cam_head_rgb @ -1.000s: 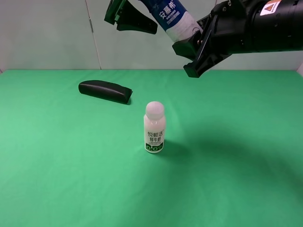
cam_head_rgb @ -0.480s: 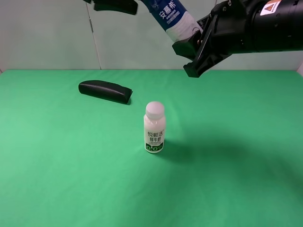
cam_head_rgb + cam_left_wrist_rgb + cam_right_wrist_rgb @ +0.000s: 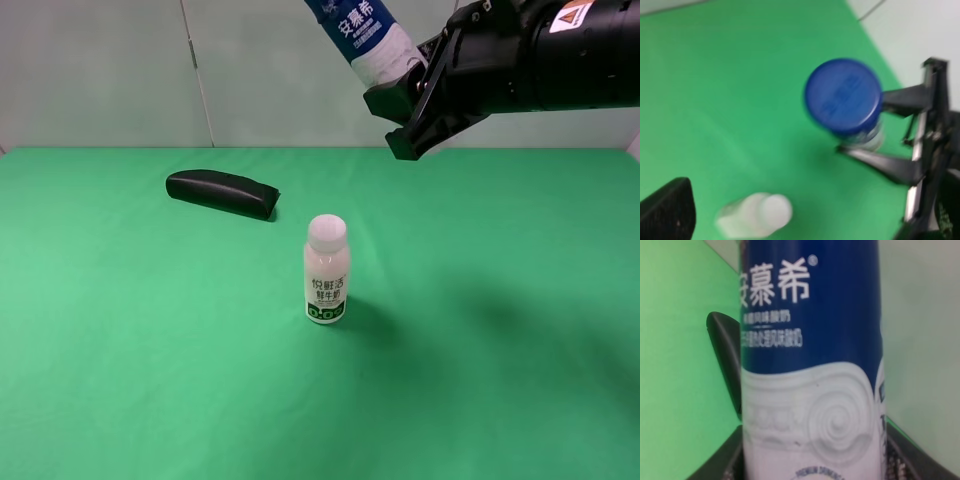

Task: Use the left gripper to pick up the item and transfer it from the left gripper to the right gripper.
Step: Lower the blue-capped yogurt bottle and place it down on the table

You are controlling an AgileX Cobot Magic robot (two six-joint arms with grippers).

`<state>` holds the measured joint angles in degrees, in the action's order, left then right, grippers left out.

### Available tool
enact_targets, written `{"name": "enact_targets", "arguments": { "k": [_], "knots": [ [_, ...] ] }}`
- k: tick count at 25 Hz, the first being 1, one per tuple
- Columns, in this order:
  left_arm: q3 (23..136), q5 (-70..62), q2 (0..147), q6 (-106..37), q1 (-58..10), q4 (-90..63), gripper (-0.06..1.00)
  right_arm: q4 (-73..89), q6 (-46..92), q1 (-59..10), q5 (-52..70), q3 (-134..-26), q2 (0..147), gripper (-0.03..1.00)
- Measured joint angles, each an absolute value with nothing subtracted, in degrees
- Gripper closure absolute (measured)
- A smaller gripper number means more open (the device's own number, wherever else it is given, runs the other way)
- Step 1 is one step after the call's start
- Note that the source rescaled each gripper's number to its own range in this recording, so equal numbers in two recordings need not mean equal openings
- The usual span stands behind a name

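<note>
Saw the tall yogurt drink bottle (image 3: 365, 30) (image 3: 843, 97) (image 3: 810, 365) up high over the back edge of the green counter (image 3: 150, 380), tilted. Found its white lower end clamped tight between the two jaws of the right gripper (image 3: 392, 110). Spotted a small milk bottle (image 3: 326, 270) standing upright near the middle of the counter, and a black case (image 3: 220, 193) lying toward the back left. Saw the left gripper's jaws stood wide open.
</note>
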<state>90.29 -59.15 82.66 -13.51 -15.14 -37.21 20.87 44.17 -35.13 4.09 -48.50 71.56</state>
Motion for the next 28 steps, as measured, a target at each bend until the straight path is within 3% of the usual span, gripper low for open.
{"name": "enact_targets", "arguments": {
  "k": [19,28],
  "knots": [
    [89.6,-67.1,58.1,-4.7,-14.7,-4.8,0.02,20.9,41.2,-35.1,4.1,-48.5,71.6,0.97],
    [70.7,-67.1,38.0,-3.8,-14.7,3.0,0.03,20.9,39.5,-35.1,4.1,-48.5,71.6,0.97]
  ]
}}
